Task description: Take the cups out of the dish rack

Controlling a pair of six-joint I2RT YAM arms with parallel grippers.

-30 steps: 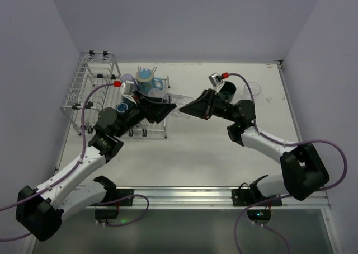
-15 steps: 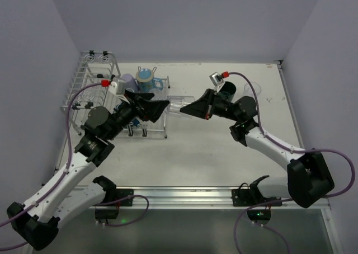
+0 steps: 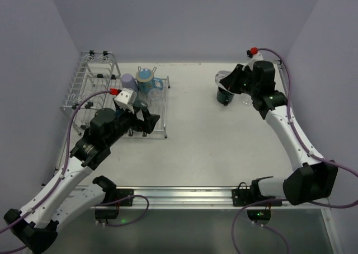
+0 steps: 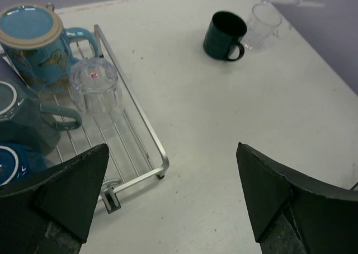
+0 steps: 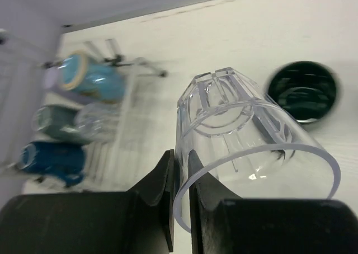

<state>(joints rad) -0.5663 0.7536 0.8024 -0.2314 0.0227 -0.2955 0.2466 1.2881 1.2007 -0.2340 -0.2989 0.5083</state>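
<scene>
There's the right gripper [image 5: 180, 173] pinched tight on the rim wall of a clear faceted glass [image 5: 251, 131], tipped sideways, mouth toward the wrist, base pointing away, near the glossy dark mug [image 5: 302, 90]. The left gripper [image 4: 170, 153] gapes wide by the wire dish rack [image 4: 142, 125], where a ribbed glass [image 4: 96, 86] stands upside down.

Dark teal mug [image 4: 221, 36], clear glass [image 5: 246, 125]

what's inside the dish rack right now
In the dish rack: a light blue mug with cream rim, a clear ribbed glass, a teal mug, a blue cup and a lavender cup. The left arm covers the rack's near part from above, hiding anything beneath.
</scene>
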